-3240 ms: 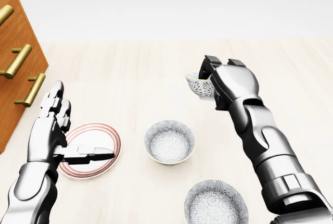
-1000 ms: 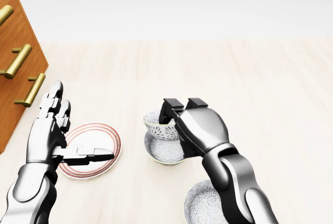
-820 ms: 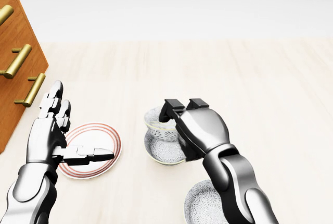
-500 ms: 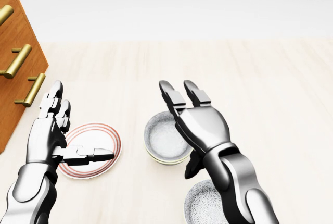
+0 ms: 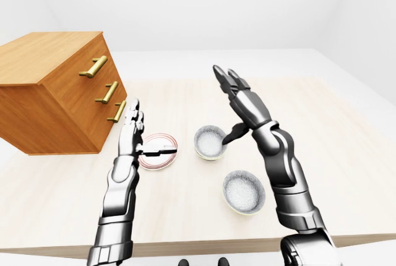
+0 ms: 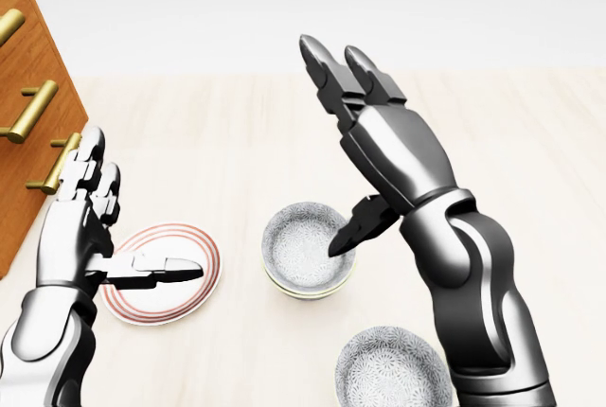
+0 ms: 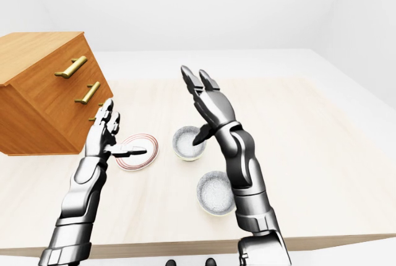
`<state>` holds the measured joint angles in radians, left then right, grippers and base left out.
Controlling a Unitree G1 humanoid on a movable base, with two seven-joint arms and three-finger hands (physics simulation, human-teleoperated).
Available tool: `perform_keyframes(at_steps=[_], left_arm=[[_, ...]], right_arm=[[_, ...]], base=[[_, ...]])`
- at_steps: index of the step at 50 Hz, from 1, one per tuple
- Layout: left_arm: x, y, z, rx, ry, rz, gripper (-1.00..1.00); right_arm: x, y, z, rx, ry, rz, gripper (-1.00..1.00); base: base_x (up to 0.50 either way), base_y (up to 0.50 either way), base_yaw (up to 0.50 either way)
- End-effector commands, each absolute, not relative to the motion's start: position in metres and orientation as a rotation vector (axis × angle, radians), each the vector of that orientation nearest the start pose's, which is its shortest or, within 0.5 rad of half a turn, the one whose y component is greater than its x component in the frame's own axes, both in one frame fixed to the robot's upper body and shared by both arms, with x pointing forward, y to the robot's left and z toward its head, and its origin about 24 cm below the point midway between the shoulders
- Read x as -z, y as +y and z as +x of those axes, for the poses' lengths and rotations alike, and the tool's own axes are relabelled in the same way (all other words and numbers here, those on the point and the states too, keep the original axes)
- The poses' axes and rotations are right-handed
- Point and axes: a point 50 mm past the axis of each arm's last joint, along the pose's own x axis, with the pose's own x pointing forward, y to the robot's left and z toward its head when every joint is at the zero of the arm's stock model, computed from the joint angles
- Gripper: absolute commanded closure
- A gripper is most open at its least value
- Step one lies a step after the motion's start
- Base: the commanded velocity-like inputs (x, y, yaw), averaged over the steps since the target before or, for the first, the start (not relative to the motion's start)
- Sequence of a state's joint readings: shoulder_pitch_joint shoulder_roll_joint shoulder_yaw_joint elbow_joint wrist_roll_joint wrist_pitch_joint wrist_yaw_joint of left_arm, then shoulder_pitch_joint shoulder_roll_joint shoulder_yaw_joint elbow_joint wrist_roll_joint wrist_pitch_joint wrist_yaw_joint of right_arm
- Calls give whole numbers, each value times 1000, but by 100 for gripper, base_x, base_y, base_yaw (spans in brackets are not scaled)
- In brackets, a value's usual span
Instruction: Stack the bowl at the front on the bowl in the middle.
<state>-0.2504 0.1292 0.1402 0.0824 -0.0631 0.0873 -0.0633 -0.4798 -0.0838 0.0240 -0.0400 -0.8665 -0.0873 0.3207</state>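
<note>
Two patterned bowls sit nested near the middle of the head view: the upper bowl [image 6: 303, 239] rests inside the middle bowl, whose rim [image 6: 305, 291] shows just beneath it. My right hand [image 6: 337, 151] hangs above and to the right of the stack, fingers spread open and pointing up, thumb [image 6: 360, 225] over the stack's right rim, holding nothing. A third patterned bowl [image 6: 393, 369] stands alone at the bottom of the view. My left hand [image 6: 133, 213] is open over a red-rimmed plate [image 6: 194, 289] at the left, empty.
A wooden drawer chest [image 5: 55, 93] with brass handles stands at the left of the table. The pale wooden table's near edge [image 5: 198, 247] runs along the bottom of the left-eye view. Bare tabletop [image 5: 334, 148] lies to the right of the bowls.
My right hand lowered the held bowl into the middle bowl, let go, opened and lifted up and away. The left hand has shifted slightly upward.
</note>
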Motion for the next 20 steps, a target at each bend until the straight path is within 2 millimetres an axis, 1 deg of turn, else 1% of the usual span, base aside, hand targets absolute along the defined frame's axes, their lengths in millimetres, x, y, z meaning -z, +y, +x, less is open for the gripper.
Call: perform_keyframes(at_steps=[1,6,9,14,15,20], left_arm=[[-104,189,298,-22,-161,55,-100],[-108,190,297,-24,-175,61,-100],[-117,192,296,-31,-214,69,-100],[-126,192,293,-33,-253,78,-100],[-130,192,292,-33,-270,86,-100],[-141,192,289,-34,-317,92,-100]], right_arm=[[-204,-120,310,-183,-570,-838,-100],[-201,-126,309,-158,-552,-740,-100],[-199,-130,307,-147,-550,-589,-100],[-192,-134,300,-123,-557,-434,-100],[-192,-134,296,-124,-563,-365,-100],[-189,-135,291,-108,-577,-317,-100]], base=[[0,0,0],[0,0,0],[0,0,0],[0,0,0],[0,0,0],[0,0,0]])
